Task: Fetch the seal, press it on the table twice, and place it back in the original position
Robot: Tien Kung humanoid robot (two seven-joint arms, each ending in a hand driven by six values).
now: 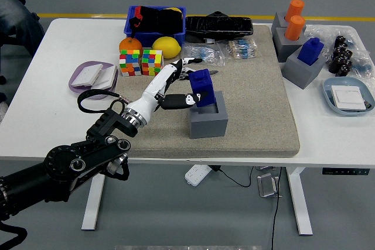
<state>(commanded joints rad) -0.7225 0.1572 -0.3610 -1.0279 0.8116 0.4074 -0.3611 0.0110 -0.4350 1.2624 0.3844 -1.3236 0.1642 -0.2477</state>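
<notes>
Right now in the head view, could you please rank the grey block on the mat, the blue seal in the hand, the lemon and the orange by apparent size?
1. Grey block, clearly largest.
2. Blue seal, held by the left hand.
3. Lemon.
4. Orange, partly hidden behind a cube, so its rank below the lemon is unsure.
</notes>
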